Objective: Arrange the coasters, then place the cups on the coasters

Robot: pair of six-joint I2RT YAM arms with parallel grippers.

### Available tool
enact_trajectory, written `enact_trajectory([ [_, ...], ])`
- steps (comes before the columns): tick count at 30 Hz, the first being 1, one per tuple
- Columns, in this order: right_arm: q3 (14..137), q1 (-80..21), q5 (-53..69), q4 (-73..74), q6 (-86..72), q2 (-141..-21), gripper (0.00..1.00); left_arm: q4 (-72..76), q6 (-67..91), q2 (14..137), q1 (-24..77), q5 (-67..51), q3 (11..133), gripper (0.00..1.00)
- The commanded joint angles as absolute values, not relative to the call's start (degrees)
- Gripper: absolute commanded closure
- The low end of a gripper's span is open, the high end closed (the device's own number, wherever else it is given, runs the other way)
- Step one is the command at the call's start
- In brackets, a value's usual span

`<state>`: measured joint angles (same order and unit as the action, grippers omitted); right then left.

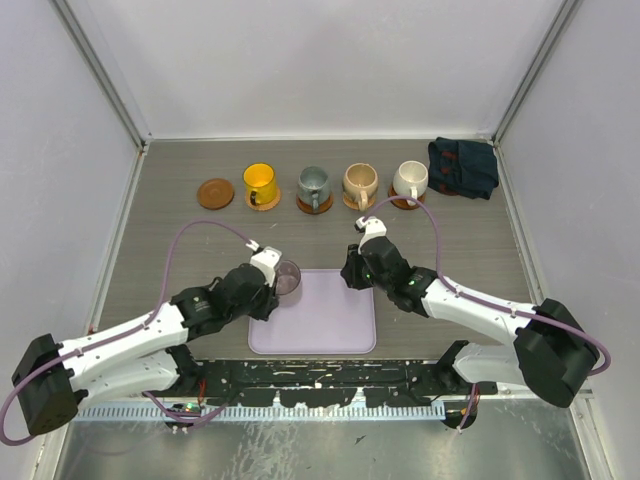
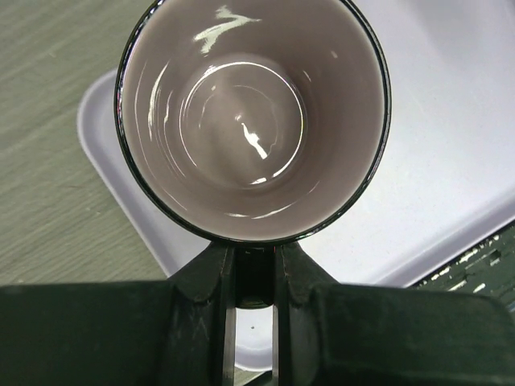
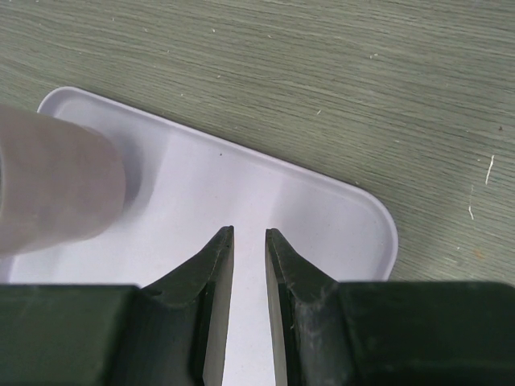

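text: none legible | labels: none | brands: none | numbers/signs: none

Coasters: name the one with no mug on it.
The bare brown round wooden coaster at the row's left end, beside the yellow mug; the other four carry mugs.

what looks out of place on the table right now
Only the leftmost coaster is bare. The pink mug meant for it is at the tray's far left corner, held by the left gripper. The four mugs in the row stand upright on coasters; nothing looks spilled or broken.
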<state>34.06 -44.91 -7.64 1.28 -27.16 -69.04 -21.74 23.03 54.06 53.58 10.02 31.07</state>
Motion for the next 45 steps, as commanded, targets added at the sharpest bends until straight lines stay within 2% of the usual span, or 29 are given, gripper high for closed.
enact_trajectory([
  [1,34.3,-44.9,-9.4,-2.3,-26.7,-67.9,0.72,-16.9,19.8,51.2,53.7,16.8,35.3,1.0],
  [11,34.5,-44.9,-10.8,-4.9,-24.4,-72.4,0.73,-13.8,10.8,51.6,52.3,31.0,36.7,1.0],
  [25,43.1,-43.9,-14.4,-7.4,-18.2,-82.0,0.78,1.1,6.0,60.6,25.6,20.5,40.2,1.0],
  [35,41.8,-41.6,-17.9,-6.7,-17.8,-76.3,0.78,8.2,5.9,77.2,9.9,13.6,51.6,1.0],
  [45,40.7,-40.5,-19.0,-5.1,-18.9,-72.1,0.77,9.6,4.4,92.6,4.4,9.0,64.2,1.0],
])
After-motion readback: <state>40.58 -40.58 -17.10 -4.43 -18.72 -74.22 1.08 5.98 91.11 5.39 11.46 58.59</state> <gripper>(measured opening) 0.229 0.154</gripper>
